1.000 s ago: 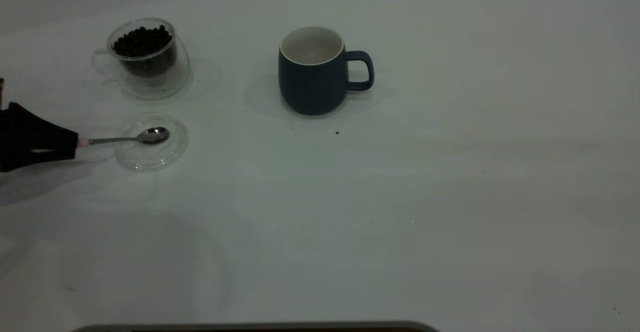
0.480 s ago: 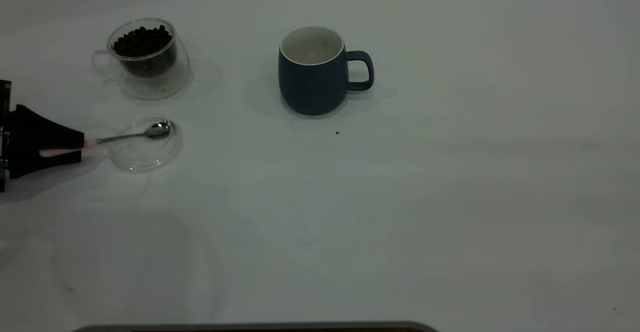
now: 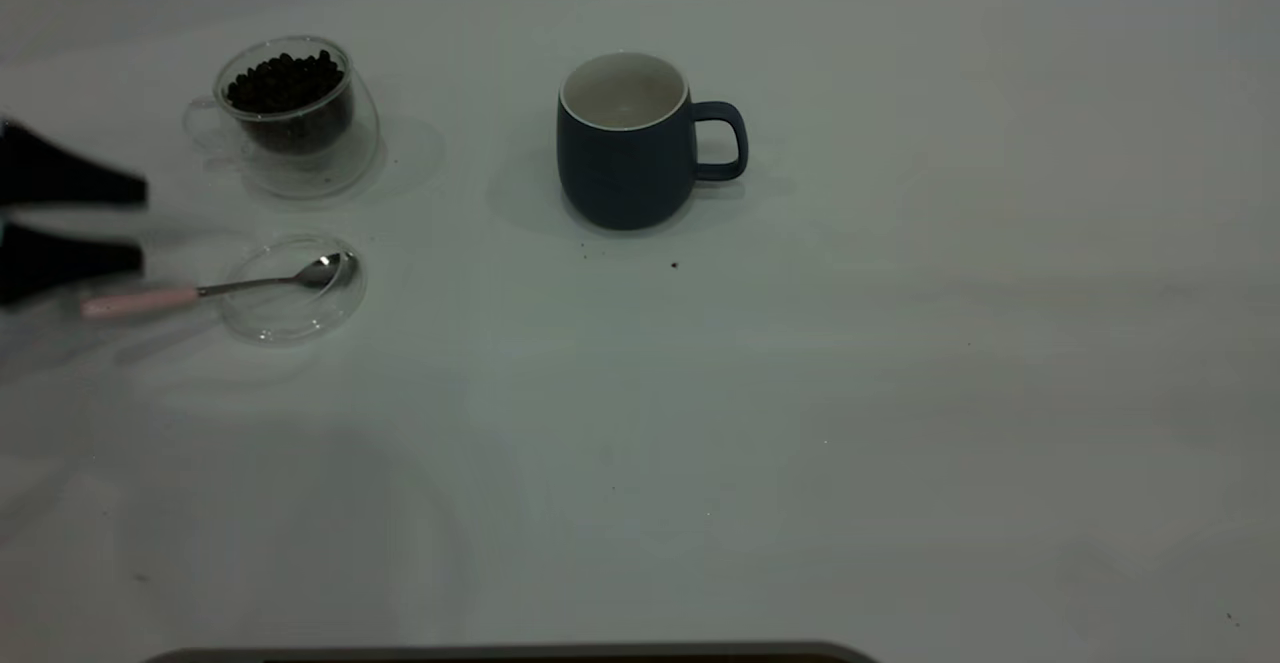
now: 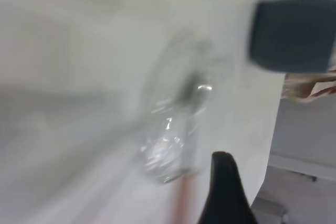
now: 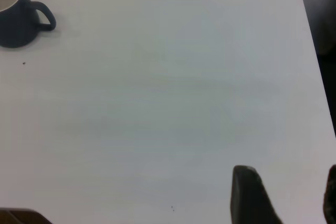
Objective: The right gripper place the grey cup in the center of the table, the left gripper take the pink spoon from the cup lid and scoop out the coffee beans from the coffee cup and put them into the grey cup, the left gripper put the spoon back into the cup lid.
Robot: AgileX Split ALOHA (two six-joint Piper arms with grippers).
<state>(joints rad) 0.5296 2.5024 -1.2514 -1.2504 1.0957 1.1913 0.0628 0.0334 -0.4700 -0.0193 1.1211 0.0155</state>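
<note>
Pink spoon (image 3: 215, 289): bowl resting in cup lid (image 3: 292, 288), handle jutting over tabletop (image 3: 800, 393), unheld. Left gripper (image 3: 125, 223): fingers spread, just beside handle. Grey cup (image 3: 630, 143): central, placed ready for beans. Right gripper (image 5: 286, 192): parked, fingers apart.

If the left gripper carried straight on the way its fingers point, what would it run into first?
The left gripper, open at the exterior view's left edge, points across the table. Its line runs between the coffee cup and the cup lid holding the pink spoon. Probably nothing nearby, though height is unclear.
</note>
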